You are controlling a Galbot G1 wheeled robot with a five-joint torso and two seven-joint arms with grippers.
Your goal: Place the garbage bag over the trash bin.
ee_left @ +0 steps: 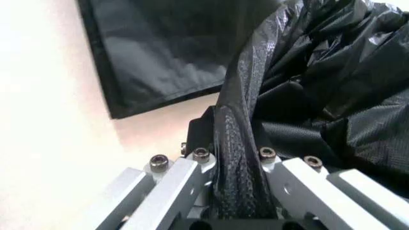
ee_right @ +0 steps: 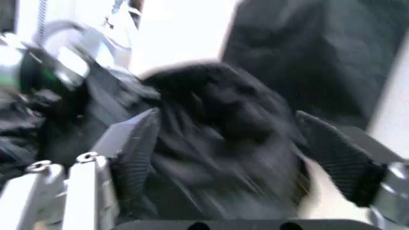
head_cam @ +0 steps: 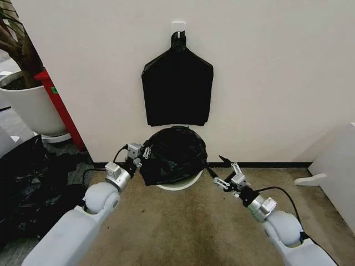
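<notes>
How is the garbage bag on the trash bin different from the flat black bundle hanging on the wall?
The garbage bag is puffed and wrinkled; the flat black bundle is smooth and shield-shaped. The garbage bag sits on the trash bin on the floor; the bundle hangs from a wall hook. The left gripper pinches the bag, the right gripper is open beside it; nothing touches the bundle. Both are black plastic.

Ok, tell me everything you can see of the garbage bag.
The garbage bag is thin, glossy black film, heavily wrinkled, bunched in a rounded heap over the cream trash bin, whose rim shows only at the front. It sits on the floor against the wall, below a flat black bundle on a hook. The left gripper has its jaws shut on a twisted fold. The right gripper is open beside it, apart.
</notes>
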